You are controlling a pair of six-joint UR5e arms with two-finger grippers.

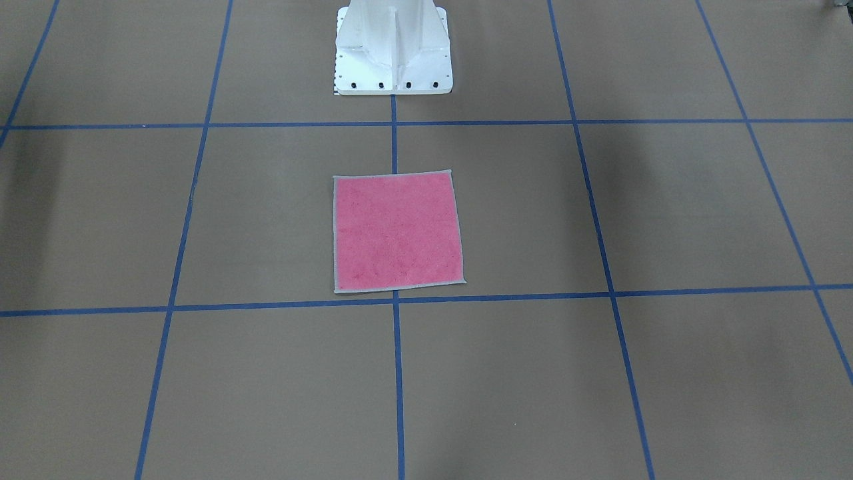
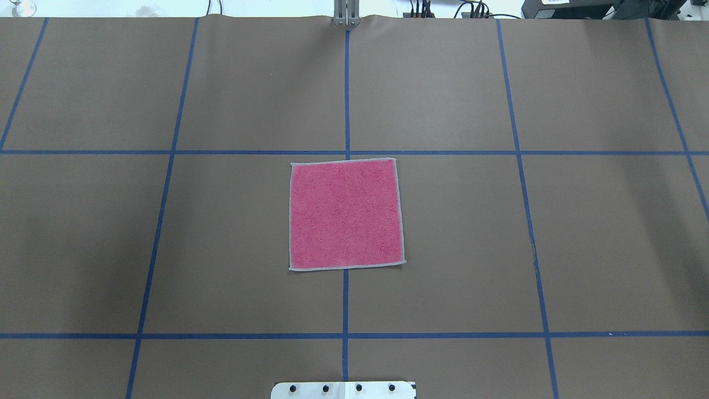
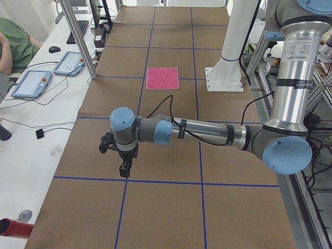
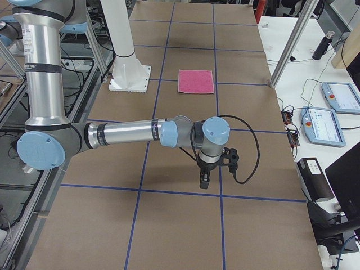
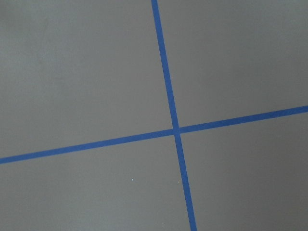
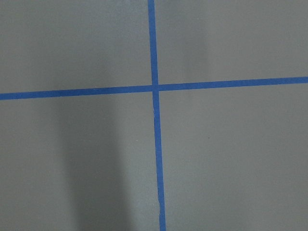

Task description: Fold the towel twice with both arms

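Observation:
The towel [image 1: 398,232] [image 2: 345,215] lies flat and unfolded, pink face up, in the middle of the table just in front of the robot's base. It also shows small in the side views, towel [image 3: 163,78] [image 4: 196,80]. Neither arm touches it. The left gripper [image 3: 124,170] hangs pointing down over the table far out toward the robot's left end. The right gripper [image 4: 203,181] hangs the same way far out toward the right end. I cannot tell whether either one is open or shut. Both wrist views show only brown table and crossing blue tape.
The white pedestal [image 1: 393,50] [image 2: 343,389] stands bolted behind the towel. Blue tape lines [image 2: 346,94] divide the brown table into squares. A side bench holds tablets [image 3: 31,83] and a keyboard, with a person's green sleeve [image 3: 13,41] beside it. The same tablets show in the right view.

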